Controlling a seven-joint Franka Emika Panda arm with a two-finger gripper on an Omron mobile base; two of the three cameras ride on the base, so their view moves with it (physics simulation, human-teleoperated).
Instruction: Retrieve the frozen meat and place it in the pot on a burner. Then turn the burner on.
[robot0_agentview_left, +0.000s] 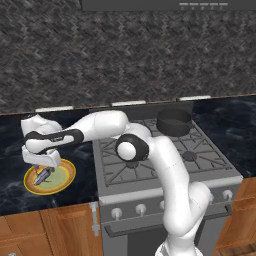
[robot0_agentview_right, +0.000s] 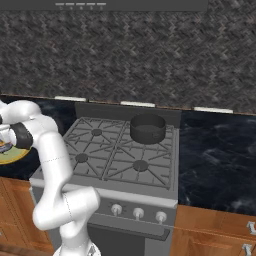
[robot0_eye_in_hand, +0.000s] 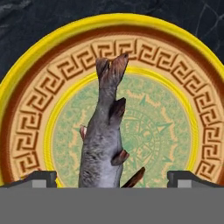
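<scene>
1. End effector (robot0_eye_in_hand: 112, 177) hangs low over the plate (robot0_eye_in_hand: 30, 109), its fingertips (robot0_eye_in_hand: 41, 177) spread wide apart on either side of the frozen meat (robot0_eye_in_hand: 103, 144), gripping nothing.
2. Frozen meat lies across the plate's green centre, tail fin toward the far rim.
3. Plate rests on the dark table (robot0_agentview_left: 15, 192), left of the stove (robot0_agentview_left: 165, 165).
4. Pot (robot0_agentview_left: 174, 122) sits on the stove's back right burner (robot0_agentview_right: 148, 143), well apart from the plate.
</scene>
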